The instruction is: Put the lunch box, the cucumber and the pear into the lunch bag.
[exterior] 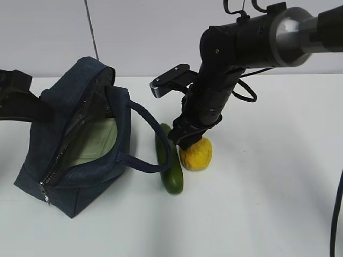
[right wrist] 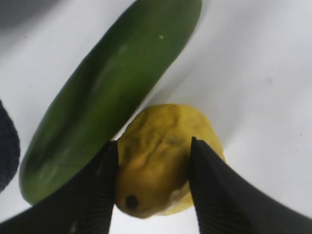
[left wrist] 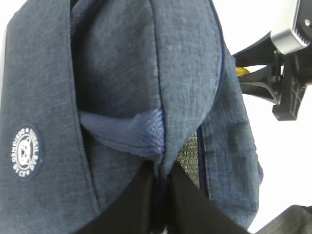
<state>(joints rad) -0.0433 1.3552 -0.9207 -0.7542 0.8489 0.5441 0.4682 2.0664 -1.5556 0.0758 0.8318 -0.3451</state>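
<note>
Up close, my right gripper (right wrist: 153, 185) had both fingers pressed on the pear (right wrist: 161, 156), which sat on the table just right of the cucumber (exterior: 169, 160). Left of the cucumber, my left gripper (left wrist: 158, 195) was pinching the lunch bag (exterior: 75, 144), lunch box (exterior: 99, 140) inside.

Place: it looked like a lab or robot test bench, not a home
Surface: a plain white table (exterior: 278, 187) carried the items; it bore no cloth or dishes
Backdrop: a bare pale wall (exterior: 150, 32) stood behind; a thin dark vertical seam (exterior: 91, 29) ran down it
Machinery: a black jointed robot arm (exterior: 225, 80) with loose cables (exterior: 244, 91) reached over the table; a second dark arm (exterior: 16, 101) sat at the left edge
Props: a lunch bag (exterior: 80, 144), cucumber (exterior: 170, 160) and pear (exterior: 196, 154) lay there as staged test pieces
</note>
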